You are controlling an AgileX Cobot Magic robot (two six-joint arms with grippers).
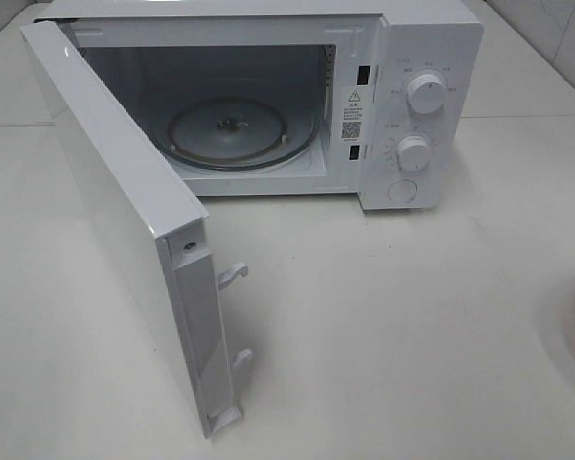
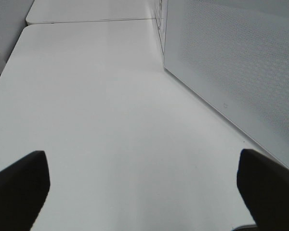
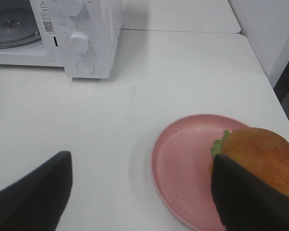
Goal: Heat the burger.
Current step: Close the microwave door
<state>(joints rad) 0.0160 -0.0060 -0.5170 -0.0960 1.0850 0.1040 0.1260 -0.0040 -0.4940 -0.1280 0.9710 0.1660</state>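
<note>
A white microwave (image 1: 364,105) stands at the far edge of the desk (image 1: 383,316), its door (image 1: 125,230) swung wide open toward the near left, showing the glass turntable (image 1: 240,134) bare inside the cavity. Two knobs (image 1: 426,91) sit one above the other on its right panel. The burger (image 3: 257,156) rests on a pink plate (image 3: 183,168) near the desk's right edge, well apart from the microwave; only a sliver of the plate's rim shows at the right border of the high view. The right gripper (image 3: 144,192) hangs just over the plate with its fingers (image 3: 33,197) spread wide, one on the bare desk side, the other in front of the burger, gripping nothing that can be seen. The left gripper (image 2: 144,187) hovers over bare desk beside the open door's perforated outer face, its fingers (image 2: 19,187) fully apart and empty.
</note>
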